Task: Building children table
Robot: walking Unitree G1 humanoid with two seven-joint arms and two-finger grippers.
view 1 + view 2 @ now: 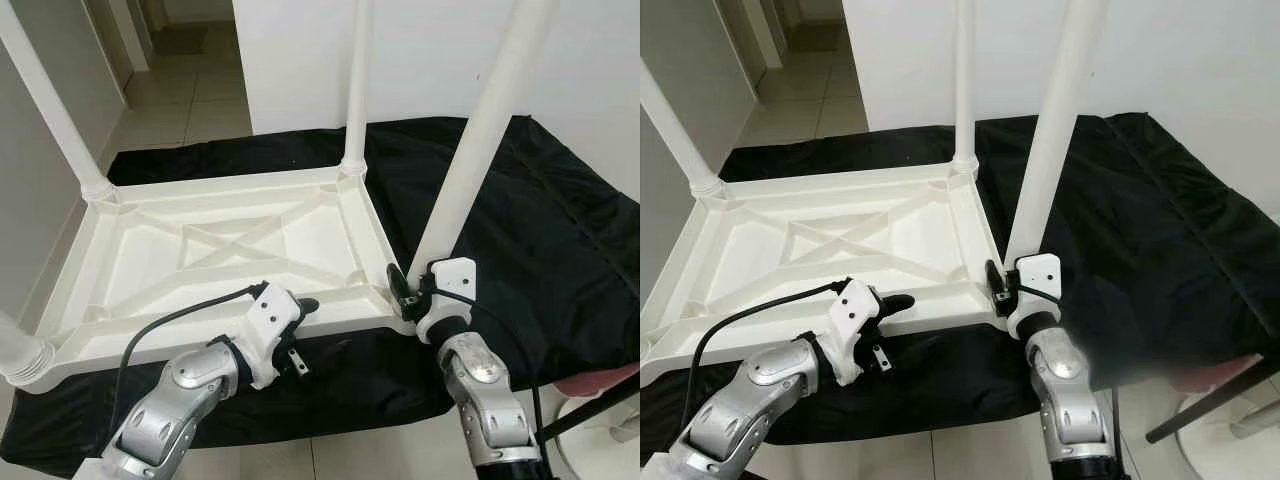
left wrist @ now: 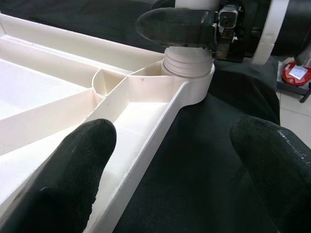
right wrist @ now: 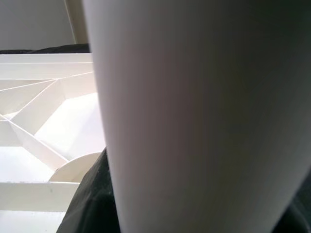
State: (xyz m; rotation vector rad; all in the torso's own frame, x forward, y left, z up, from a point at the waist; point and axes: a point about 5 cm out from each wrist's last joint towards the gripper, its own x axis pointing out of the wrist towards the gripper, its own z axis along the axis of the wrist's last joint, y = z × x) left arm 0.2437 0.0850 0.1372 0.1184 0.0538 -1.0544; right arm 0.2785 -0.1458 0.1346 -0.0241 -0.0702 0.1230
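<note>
- now our white table top (image 1: 215, 245) lies upside down on the black cloth (image 1: 540, 240), legs pointing up.
- our right gripper (image 1: 412, 292) pinches the near-right leg (image 1: 470, 160) just above the top's corner socket.
- our left gripper (image 1: 298, 312) rests at the top's near rim, its fingers (image 2: 73, 165) spread, one either side of the rim.

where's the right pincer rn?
In the eye views the right pincer is at the upturned tabletop's near right corner, around the base of the white leg there, over the black cloth.
</note>
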